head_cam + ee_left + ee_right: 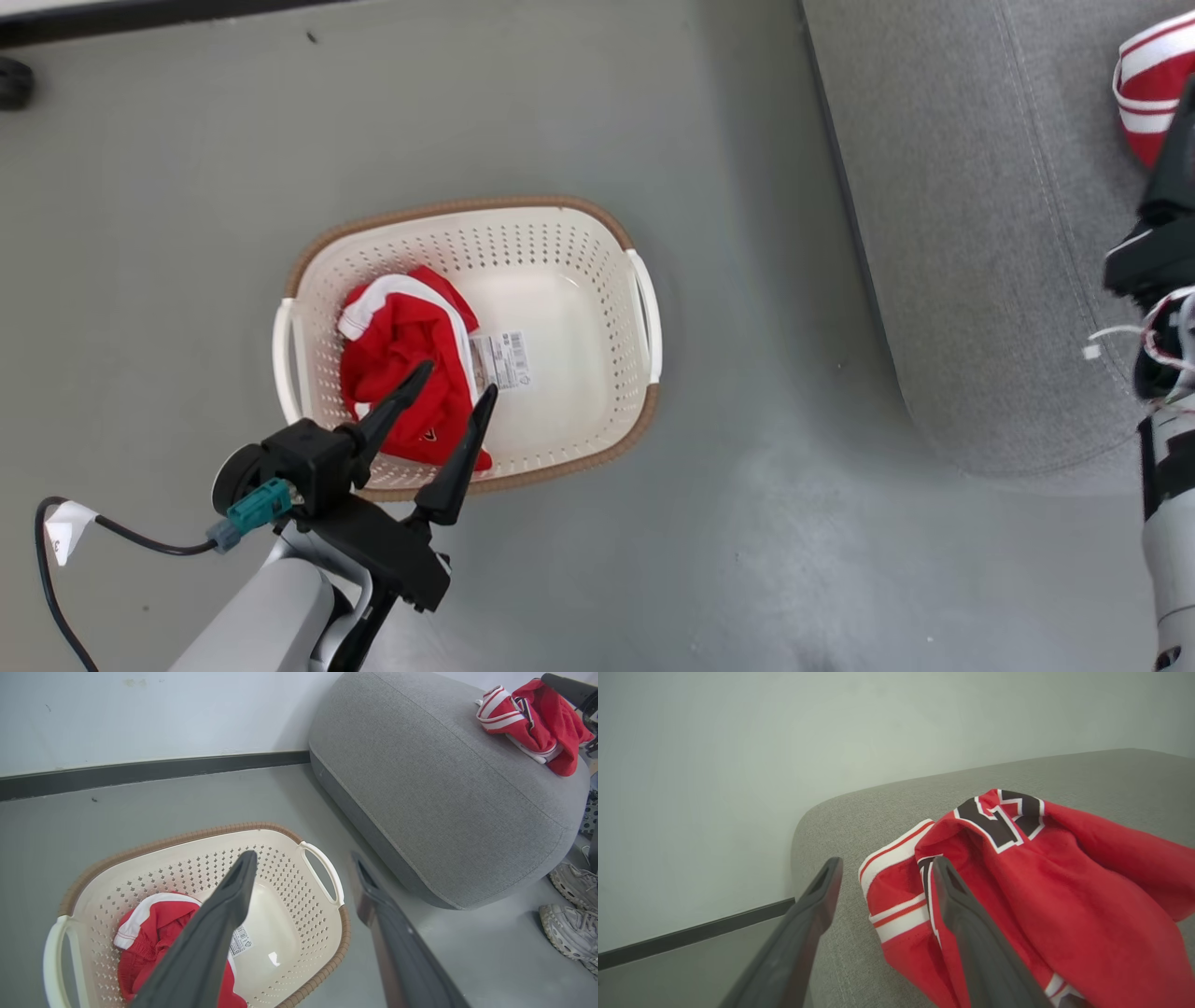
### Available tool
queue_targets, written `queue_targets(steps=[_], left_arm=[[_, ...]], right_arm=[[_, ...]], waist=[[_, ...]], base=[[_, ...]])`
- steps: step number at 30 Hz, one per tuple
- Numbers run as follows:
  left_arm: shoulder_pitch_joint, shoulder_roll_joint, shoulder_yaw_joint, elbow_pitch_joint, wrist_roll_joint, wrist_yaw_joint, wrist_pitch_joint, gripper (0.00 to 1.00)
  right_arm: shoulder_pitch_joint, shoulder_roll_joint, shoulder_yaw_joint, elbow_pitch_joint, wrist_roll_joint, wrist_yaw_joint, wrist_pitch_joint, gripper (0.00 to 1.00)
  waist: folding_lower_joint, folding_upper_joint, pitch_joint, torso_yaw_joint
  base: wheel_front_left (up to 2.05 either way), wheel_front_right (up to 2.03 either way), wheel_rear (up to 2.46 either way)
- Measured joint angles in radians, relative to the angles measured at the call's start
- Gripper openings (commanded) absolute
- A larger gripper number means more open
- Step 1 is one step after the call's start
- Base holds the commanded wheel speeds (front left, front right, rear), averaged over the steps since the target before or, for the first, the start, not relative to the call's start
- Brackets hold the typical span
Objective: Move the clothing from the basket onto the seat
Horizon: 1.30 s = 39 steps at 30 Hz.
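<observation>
The left gripper point(459, 378) hangs spread wide above the red piece point(401, 345) in the basket point(467, 205); I think it should descend straight and pinch a thick fold. On the seat point(971, 233), the jersey point(1041, 896) lies free by the right gripper point(887, 861), also spread.

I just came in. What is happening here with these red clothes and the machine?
Clothing is being moved from the basket onto the grey seat. One red jersey already lies on the seat. The right claw is at its edge, open and gripping nothing. A second red garment with white trim is in the basket. The left claw hovers above it, open and empty, so this piece is not yet picked up.
</observation>
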Motion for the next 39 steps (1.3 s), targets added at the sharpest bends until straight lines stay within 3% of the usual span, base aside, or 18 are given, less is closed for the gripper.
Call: queue_targets(steps=[16,39], left_arm=[[0.028,-0.059,0.142,0.120,-0.017,0.010,0.000,1.00],[0.117,-0.089,0.303,0.168,0.051,0.072,0.000,1.00]], right_arm=[[0.132,0.062,0.096,-0.046,0.008,0.051,-0.009,1.00],[0.336,0.082,0.377,-0.081,0.071,0.060,-0.009,1.00]], waist=[[-0.0001,0.0001,-0.149,0.081],[0.0000,0.0000,-0.336,0.203]], base=[[0.00,0.00,0.00],[0.00,0.00,0.00]])
